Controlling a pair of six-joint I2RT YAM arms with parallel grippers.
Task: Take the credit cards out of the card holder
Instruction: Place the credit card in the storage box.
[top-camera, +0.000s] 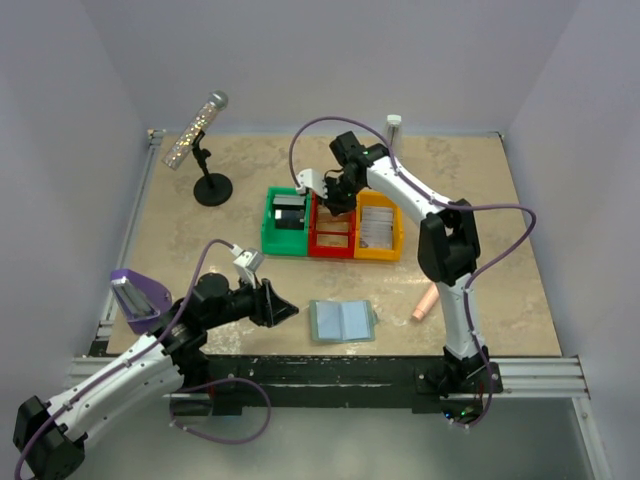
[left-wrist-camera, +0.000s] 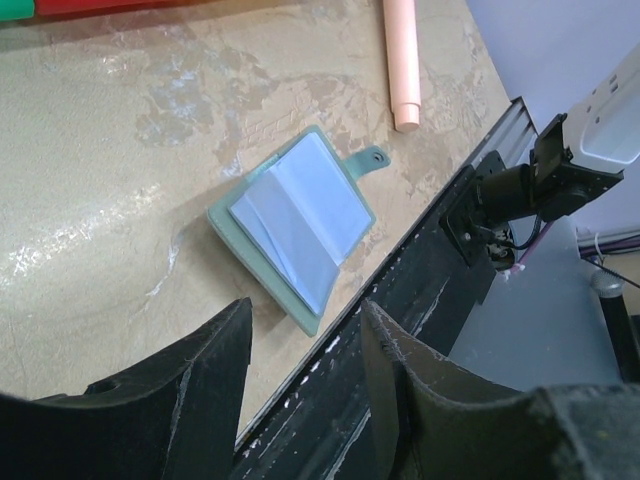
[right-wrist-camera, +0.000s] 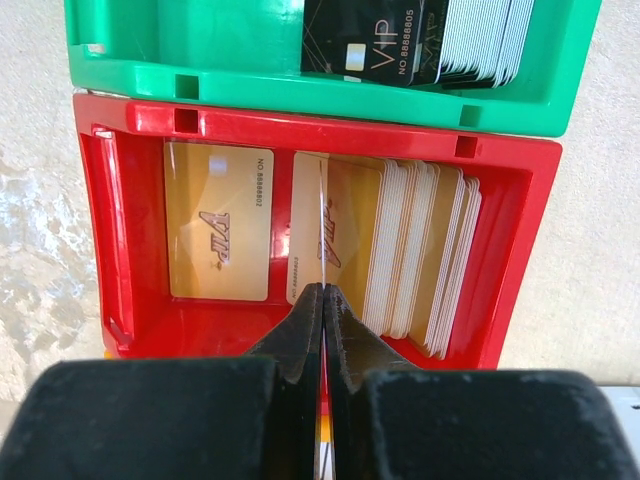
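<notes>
I see my left gripper (left-wrist-camera: 305, 390) hanging with jaws parted just short of the card holder (left-wrist-camera: 295, 225), which lies open; a pink stick (left-wrist-camera: 402, 60) lies beyond.

Three bins stand in a row: one red bin (top-camera: 332, 250), with one green bin (top-camera: 285, 247) against its left side and one yellow bin (top-camera: 378, 252) against its right. Inside the red bin are one flat gold card (right-wrist-camera: 219, 222) and one stack of gold cards (right-wrist-camera: 420, 255), perhaps ten, packed too tightly to count surely. One edge-on card (right-wrist-camera: 322, 225) shows between them. One card holder (top-camera: 341, 320) and one pink stick (top-camera: 424, 302) lie nearer the arms than the red bin. One glittery microphone (top-camera: 194, 130) stands beyond it, leftward.
</notes>
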